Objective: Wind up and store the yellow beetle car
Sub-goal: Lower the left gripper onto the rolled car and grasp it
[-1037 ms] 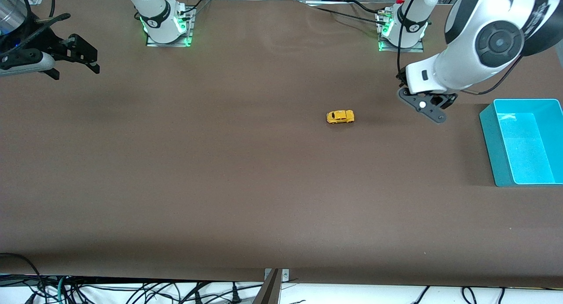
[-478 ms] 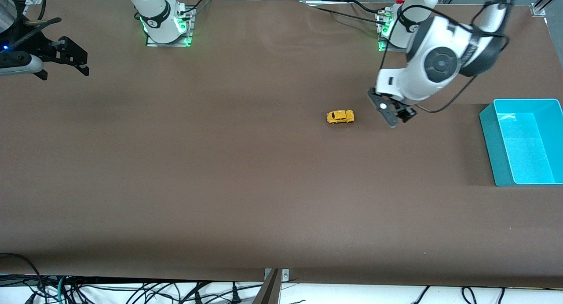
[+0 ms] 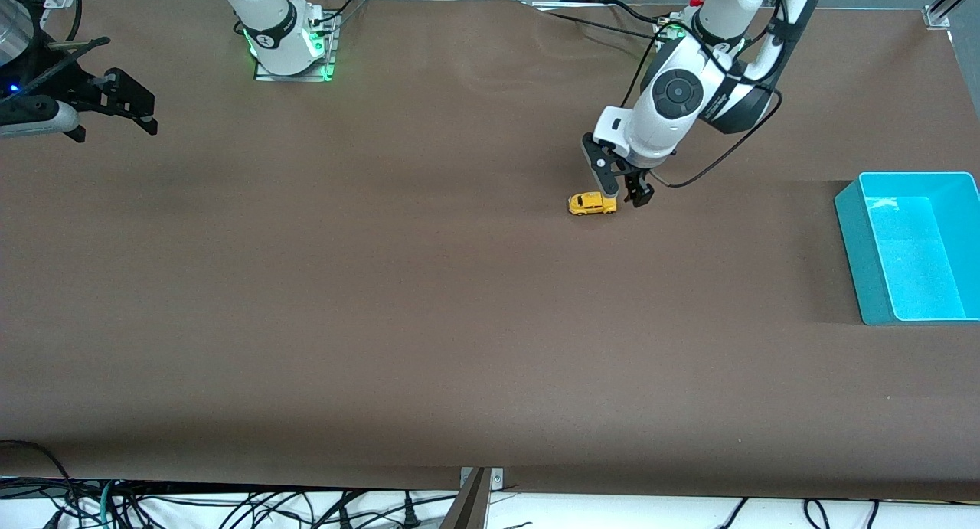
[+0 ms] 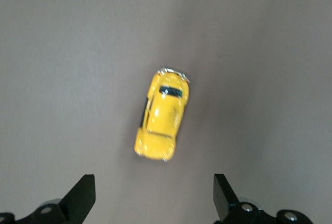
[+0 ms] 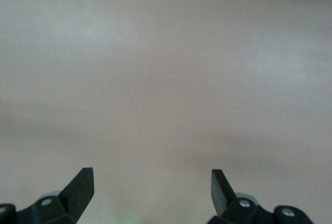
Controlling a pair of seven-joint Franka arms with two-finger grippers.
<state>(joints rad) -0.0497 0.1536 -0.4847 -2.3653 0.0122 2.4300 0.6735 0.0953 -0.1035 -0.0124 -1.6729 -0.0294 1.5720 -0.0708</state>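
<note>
Over yellow beetle car: left gripper, spread.

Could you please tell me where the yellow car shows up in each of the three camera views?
Front view: car on the brown table, under the open left gripper.
Left wrist view: car mid-picture, ahead of the fingers.
Right wrist view: not in it.
Shared landmark: the brown table.

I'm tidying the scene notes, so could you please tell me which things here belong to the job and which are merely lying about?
Belongs to the job:
- yellow beetle car, on the table
- left tool, open, over the car
- teal bin, the likely store

Lying about:
- right tool, open, waiting at the right arm's end
- cables below the table's edge
</note>
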